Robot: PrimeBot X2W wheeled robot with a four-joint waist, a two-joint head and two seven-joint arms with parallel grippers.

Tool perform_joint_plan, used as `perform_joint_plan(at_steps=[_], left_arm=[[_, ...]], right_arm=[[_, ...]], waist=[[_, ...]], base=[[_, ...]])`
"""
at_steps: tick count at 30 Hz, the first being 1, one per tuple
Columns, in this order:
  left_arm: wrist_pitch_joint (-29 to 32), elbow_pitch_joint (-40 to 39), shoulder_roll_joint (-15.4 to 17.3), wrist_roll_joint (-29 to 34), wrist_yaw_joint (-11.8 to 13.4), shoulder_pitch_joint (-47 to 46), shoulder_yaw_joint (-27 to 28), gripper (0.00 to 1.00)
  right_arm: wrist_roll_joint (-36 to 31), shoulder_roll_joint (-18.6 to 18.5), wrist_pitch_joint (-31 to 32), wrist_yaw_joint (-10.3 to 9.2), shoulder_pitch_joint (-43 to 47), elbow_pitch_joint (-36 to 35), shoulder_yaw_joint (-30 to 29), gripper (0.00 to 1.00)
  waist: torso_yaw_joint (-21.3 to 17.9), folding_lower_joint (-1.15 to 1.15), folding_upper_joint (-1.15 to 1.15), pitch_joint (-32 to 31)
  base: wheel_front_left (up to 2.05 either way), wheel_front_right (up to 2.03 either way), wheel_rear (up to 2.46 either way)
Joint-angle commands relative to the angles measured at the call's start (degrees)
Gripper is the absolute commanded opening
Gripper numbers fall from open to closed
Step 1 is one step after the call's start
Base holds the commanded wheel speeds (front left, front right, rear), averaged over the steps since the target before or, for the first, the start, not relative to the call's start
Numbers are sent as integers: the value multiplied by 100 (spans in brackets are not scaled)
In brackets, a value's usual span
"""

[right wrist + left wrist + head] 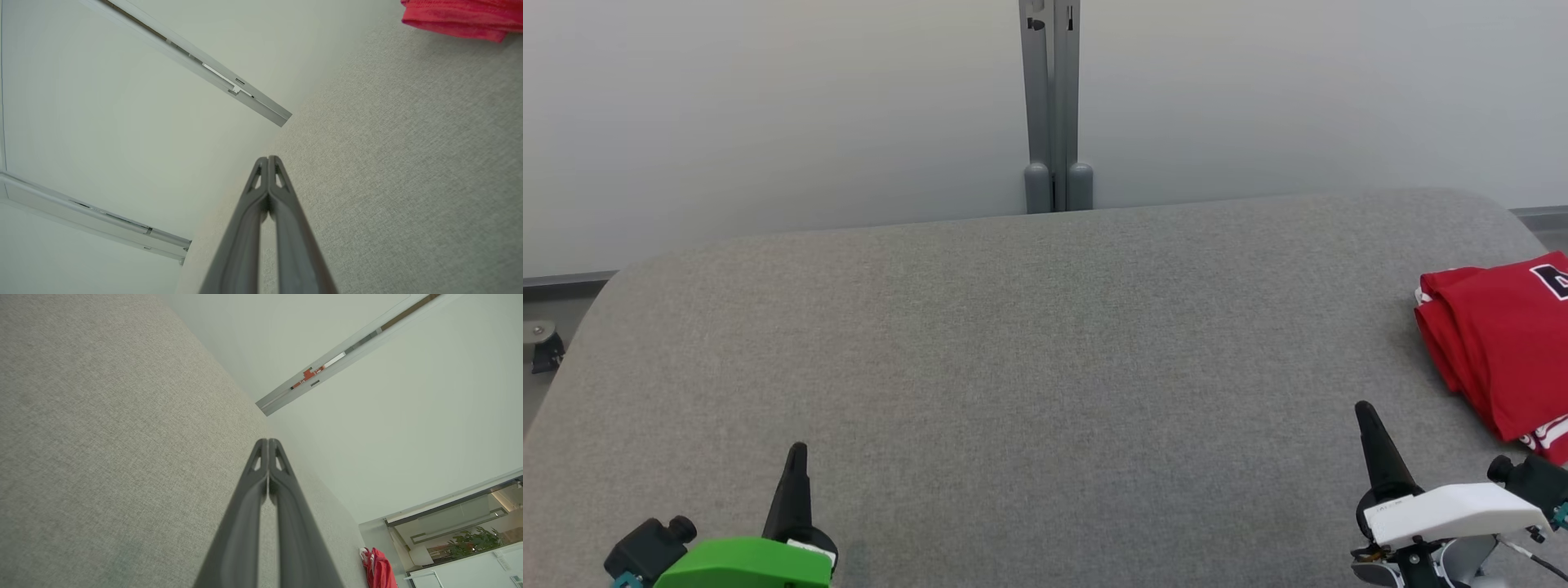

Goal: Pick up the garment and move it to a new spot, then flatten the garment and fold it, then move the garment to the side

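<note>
Garment point(1503, 343), red, lay folded at the right edge of the head view, partly cut off by the frame. Left gripper point(796, 451), lower left, was closed and empty. Right gripper point(1365, 408), lower right, was likewise closed and empty, near the garment but apart from it. Judged: the garment was already set aside, with only the retreat remaining. The right arm should draw back without brushing the folds. Table point(1029, 343): grey fabric, rounded corners. Behind it was a pale wall point(768, 122), with a grey post point(1054, 106) at upper centre.
</note>
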Motion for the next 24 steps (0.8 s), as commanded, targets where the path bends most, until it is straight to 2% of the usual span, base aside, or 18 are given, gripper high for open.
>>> perform_joint_plan(at_steps=[1, 24], left_arm=[[37, -31, 36, -169, -53, -193, 56, 0], [391, 63, 38, -1425, -186, -477, 382, 0]], right_arm=[[175, -8, 41, 3, -153, -26, -45, 0], [1460, 54, 395, 3, -430, 115, -255, 0]], waist=[[-2, 0, 0, 14], [-23, 0, 0, 198]], base=[[0, 0, 0], [0, 0, 0]])
